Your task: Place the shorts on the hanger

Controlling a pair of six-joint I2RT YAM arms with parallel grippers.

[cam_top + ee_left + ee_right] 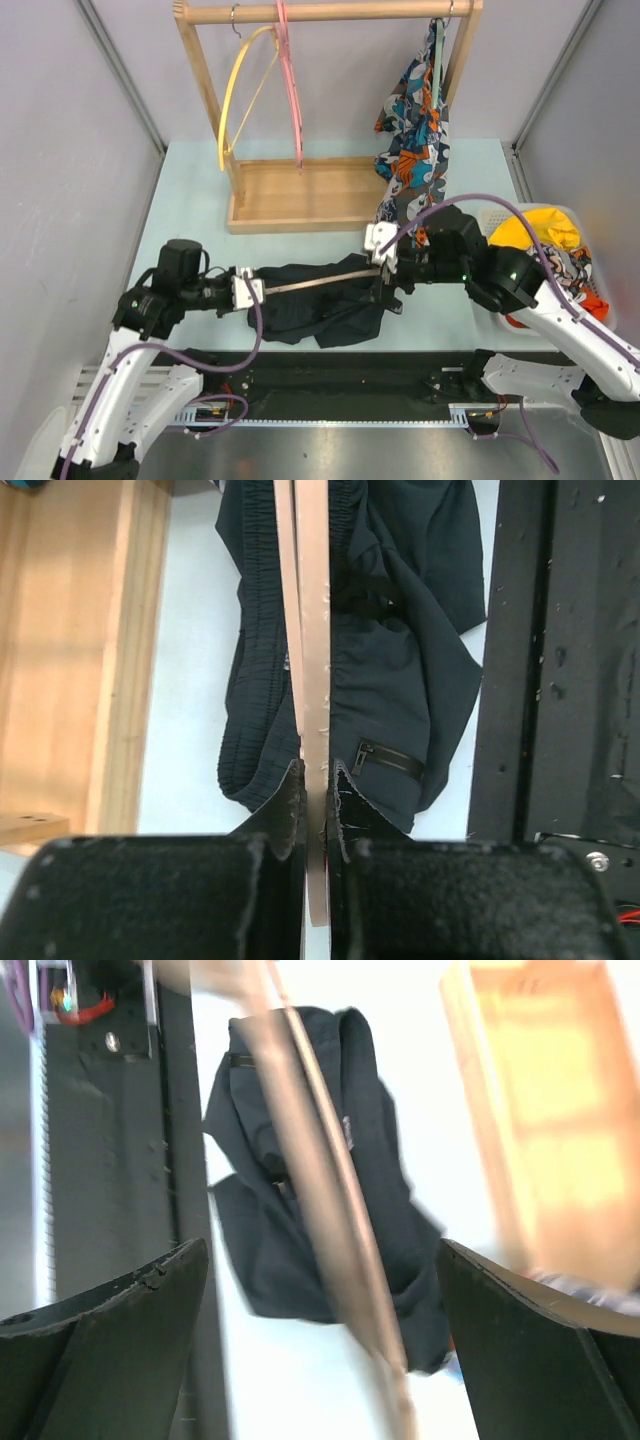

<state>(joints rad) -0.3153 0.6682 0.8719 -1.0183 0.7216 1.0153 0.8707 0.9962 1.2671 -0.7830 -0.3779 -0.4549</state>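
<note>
Pale table point(190, 200), soft shorts point(335, 308), wooden hanger point(310, 284)

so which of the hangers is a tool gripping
The thin tan wooden hanger over the dark navy shorts, pinched in the left tool. The yellow hanger and pink hanger hang untouched on the wooden rack.

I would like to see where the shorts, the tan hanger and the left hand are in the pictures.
shorts point(400, 680), left wrist view, on its dark fabric.
tan hanger point(313, 630), left wrist view, on its flat bar.
left hand point(318, 785), left wrist view, between its fingertips.
</note>
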